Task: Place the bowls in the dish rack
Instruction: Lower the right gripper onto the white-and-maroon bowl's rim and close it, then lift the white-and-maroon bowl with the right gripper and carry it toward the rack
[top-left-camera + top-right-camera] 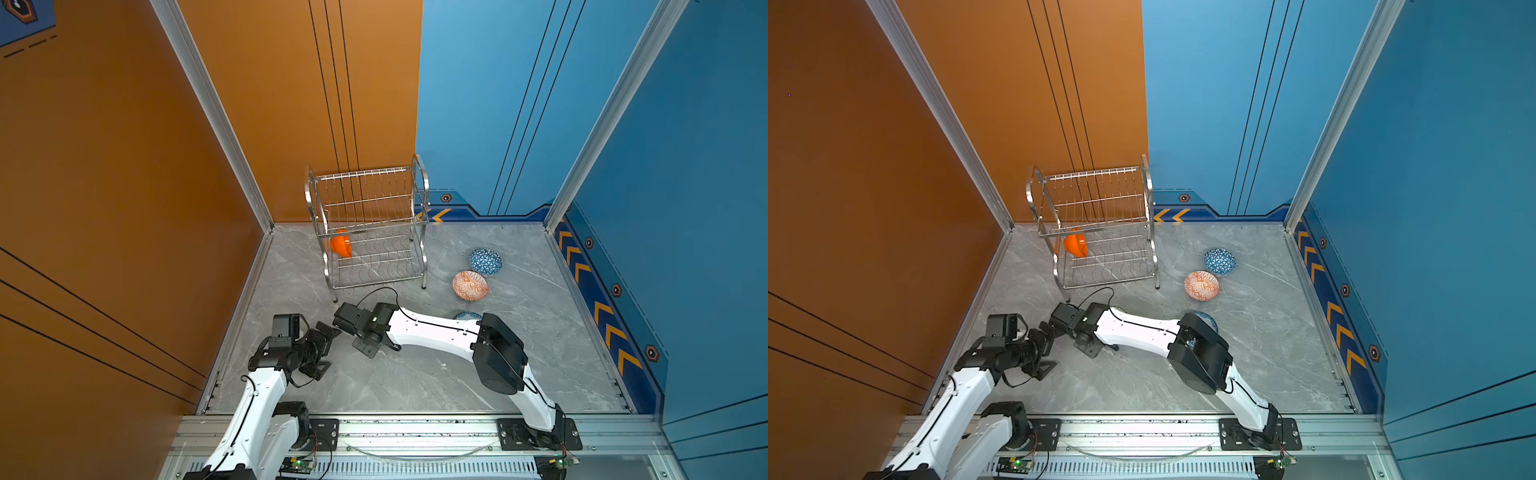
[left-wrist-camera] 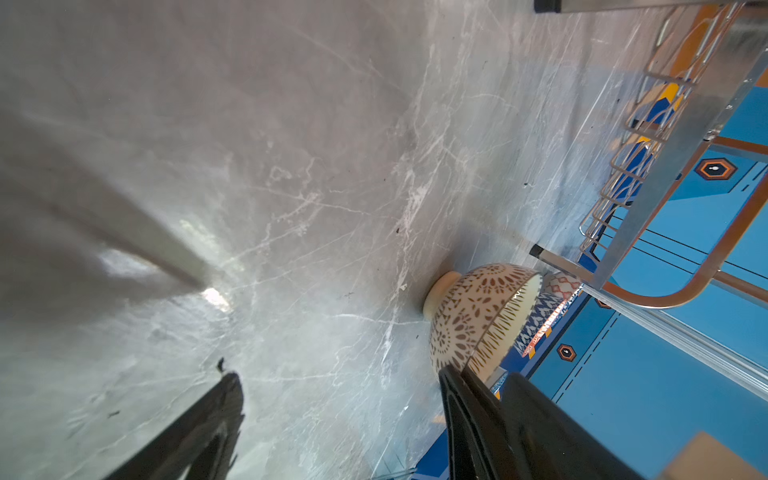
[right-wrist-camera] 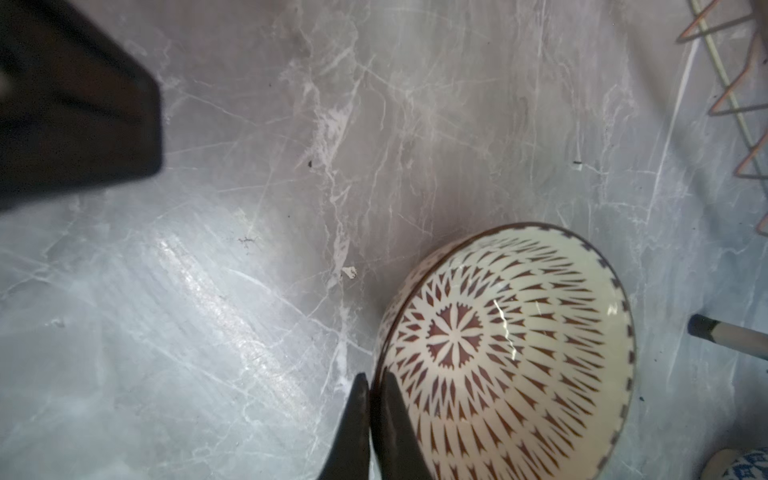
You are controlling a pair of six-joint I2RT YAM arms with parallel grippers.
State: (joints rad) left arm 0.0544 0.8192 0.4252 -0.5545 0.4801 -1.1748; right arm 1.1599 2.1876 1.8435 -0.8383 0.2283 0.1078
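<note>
Stretched from a base at five o'clock toward ten o'clock with the right arm (image 1: 432, 330), bent high at the elbow, reaching past the middle in both top views. Pinched tight with the right gripper (image 3: 371, 380) on the rim of the white lattice bowl (image 3: 511, 353), one finger inside and one outside. Angled from seven o'clock toward one o'clock with the left arm (image 1: 257, 399); spread wide at the left gripper (image 1: 323, 348), holding nothing, at nine o'clock of the right wrist (image 1: 374, 322).

A grey marble-patterned counter (image 1: 415, 382) is seen lower centre, flanked by an orange wall panel (image 1: 104, 166) left and a blue wall panel (image 1: 685, 187) right.
</note>
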